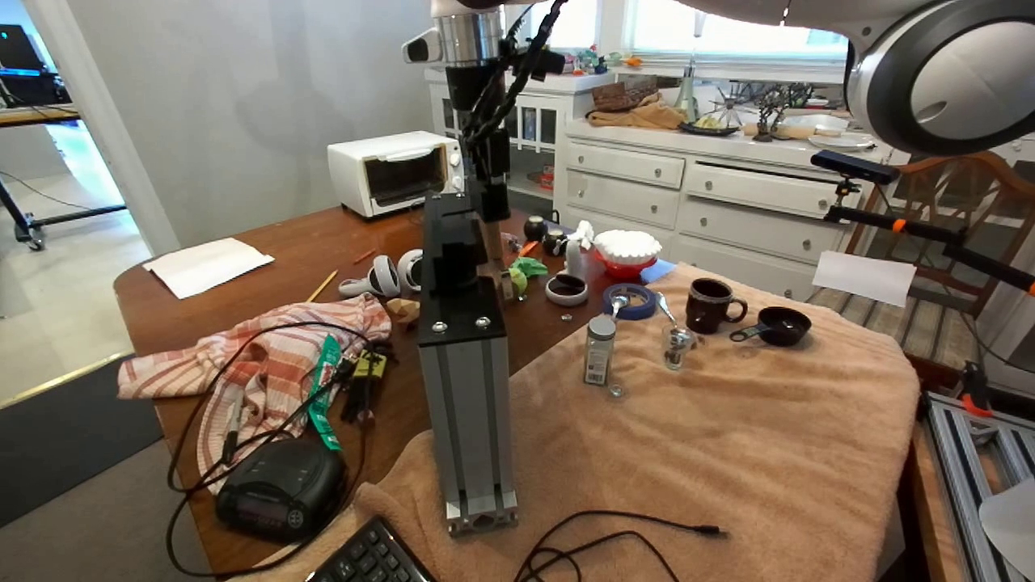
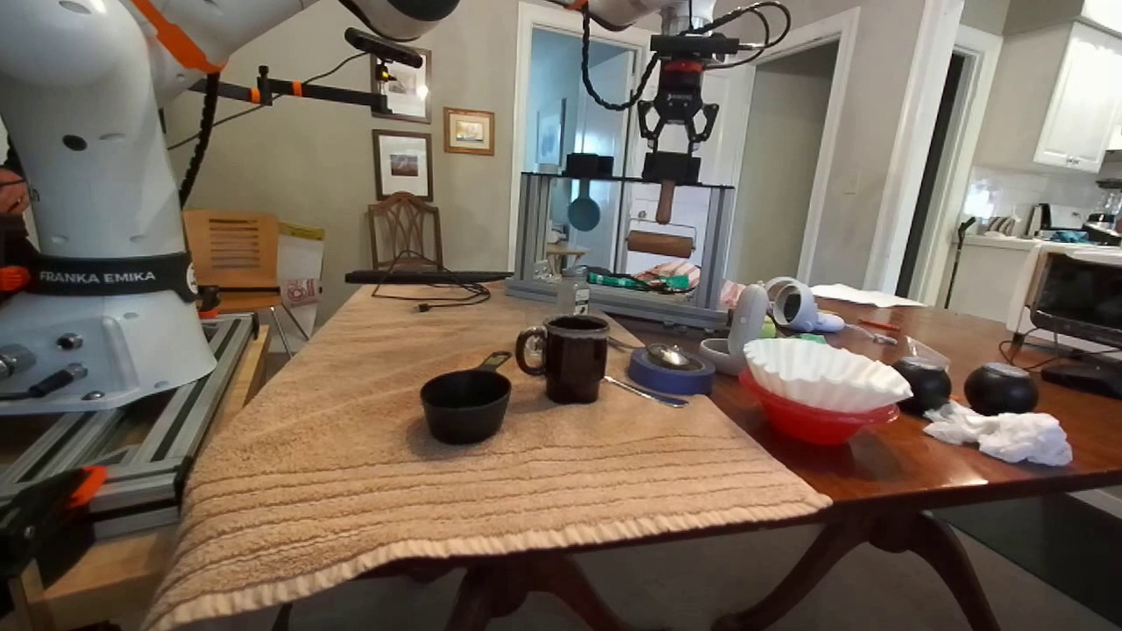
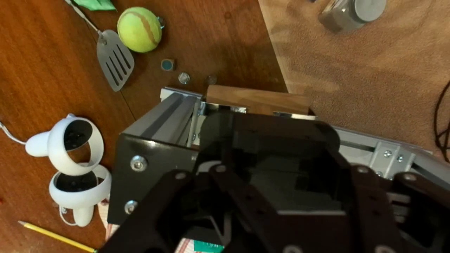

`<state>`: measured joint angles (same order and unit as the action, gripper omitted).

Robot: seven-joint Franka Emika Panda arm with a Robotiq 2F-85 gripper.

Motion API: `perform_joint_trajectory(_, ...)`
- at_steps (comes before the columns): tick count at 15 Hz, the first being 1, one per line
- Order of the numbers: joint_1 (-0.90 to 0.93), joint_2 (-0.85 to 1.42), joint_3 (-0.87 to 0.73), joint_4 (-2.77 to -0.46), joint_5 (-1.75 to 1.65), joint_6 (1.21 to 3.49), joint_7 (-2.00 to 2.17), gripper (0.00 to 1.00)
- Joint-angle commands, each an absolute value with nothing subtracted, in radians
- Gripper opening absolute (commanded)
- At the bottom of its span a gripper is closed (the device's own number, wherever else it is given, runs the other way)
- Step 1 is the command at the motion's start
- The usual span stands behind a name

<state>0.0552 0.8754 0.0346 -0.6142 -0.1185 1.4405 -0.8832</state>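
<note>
In an exterior view, right of top centre, the end effector (image 2: 673, 152) looks clamped on a black block (image 2: 672, 169), likely a mount that hangs the wooden pastry roller (image 2: 659, 243) below.

My base (image 2: 105, 350) is white, black band (image 2: 112, 279) reading FRANKA EMIKA. Orange stripe (image 2: 180, 37) on my white arm (image 2: 241, 39). Joint cap (image 1: 978, 77): pale grey inside a black ring (image 1: 896, 97). Silver collar (image 1: 471, 39), loops of black cable (image 2: 614, 106). My claw (image 2: 674, 151) is black, pale screw heads (image 3: 220, 169), red ring (image 2: 684, 67) above.
</note>
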Motion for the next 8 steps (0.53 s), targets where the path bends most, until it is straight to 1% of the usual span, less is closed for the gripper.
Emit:
perform_joint_trajectory(1, 0.062, 0.838, -0.002, -0.669, -0.150, 1.366, -0.832, 0.34)
perform_joint_trajectory(5, 0.055, 0.821, -0.027, -0.705, -0.130, 1.308, -0.748, 0.34)
perform_joint_trajectory(8, 0.045, 0.818, -0.032, -0.715, -0.096, 1.333, -0.630, 0.34)
